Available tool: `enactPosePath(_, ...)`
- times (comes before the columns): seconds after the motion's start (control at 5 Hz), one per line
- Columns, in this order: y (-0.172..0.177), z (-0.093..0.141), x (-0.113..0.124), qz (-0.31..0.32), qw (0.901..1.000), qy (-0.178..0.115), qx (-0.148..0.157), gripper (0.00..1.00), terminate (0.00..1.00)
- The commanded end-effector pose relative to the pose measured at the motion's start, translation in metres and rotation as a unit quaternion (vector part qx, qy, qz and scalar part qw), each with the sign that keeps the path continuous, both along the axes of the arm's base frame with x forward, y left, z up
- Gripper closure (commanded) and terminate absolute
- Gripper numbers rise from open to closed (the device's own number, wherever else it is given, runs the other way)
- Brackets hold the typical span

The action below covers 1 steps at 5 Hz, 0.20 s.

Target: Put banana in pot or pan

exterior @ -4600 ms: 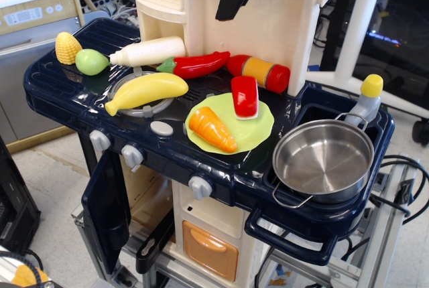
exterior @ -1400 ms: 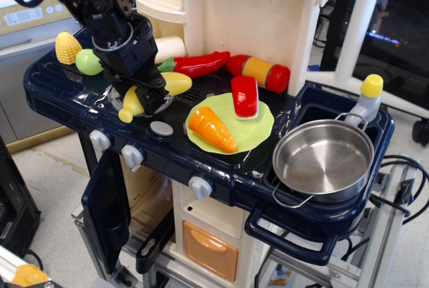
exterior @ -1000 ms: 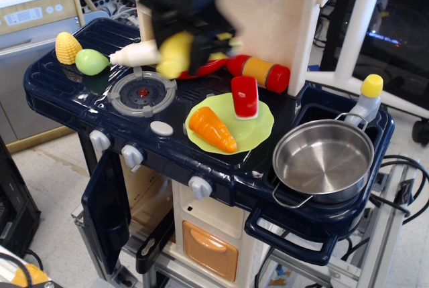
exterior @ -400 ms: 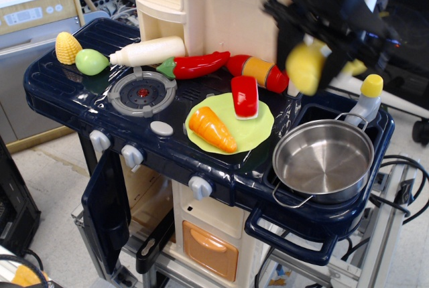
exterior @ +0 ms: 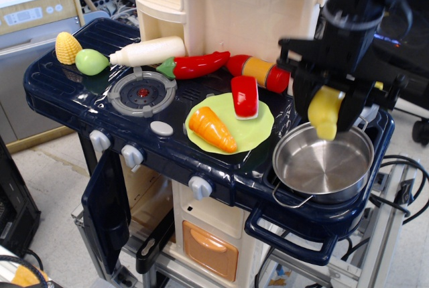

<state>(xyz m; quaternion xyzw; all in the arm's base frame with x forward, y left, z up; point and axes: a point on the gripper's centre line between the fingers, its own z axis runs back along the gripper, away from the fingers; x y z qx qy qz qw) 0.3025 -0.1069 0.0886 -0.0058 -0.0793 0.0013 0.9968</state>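
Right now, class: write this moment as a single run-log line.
phase: carry | gripper: shut on banana | position: above pot, not yet released | pot: empty | carrot: on green plate

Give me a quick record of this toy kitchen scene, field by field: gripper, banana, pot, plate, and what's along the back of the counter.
gripper: gripper shut on the banana, above the pot
banana: banana held in the air, tip pointing down over the pot's far rim
pot: steel pot sits in the sink, nothing inside
plate: green plate holds a carrot and a red block
back of counter: corn, green pear, white bottle, red chili, red-and-orange bottle
burner: burner bare
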Motion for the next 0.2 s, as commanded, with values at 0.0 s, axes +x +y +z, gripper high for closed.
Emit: enactPosePath(0.0,0.0013,0.0071,0.012,0.014,0.9991,-0.035,-0.019,0.0,1.0)
